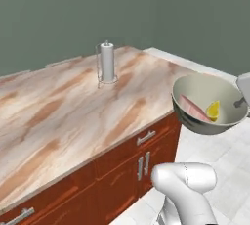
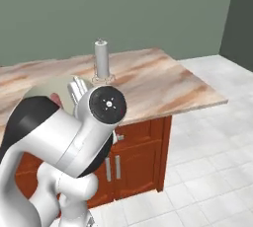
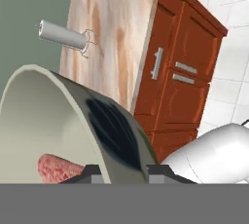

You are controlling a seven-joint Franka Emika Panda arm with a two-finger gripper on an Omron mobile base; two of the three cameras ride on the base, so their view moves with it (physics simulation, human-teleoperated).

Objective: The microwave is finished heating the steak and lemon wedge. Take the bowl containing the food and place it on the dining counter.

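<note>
Tool (image 3: 124,172) of mine clamps the rim of the deep beige-grey bowl (image 1: 205,121), holding pinkish steak (image 1: 193,107) and yellow lemon wedge (image 1: 213,110) just beside the marble table (image 1: 73,106).

Bowl (image 2: 47,90) mostly hidden behind the arm in the right base view; steak (image 3: 58,168) cut by the hand view's lower band; tabletop (image 1: 58,116) cropped at left edge.

surface: dining counter (image 1: 58,116), marble over wood cabinets | on it: 1 upright paper-towel holder (image 1: 107,62)
</note>
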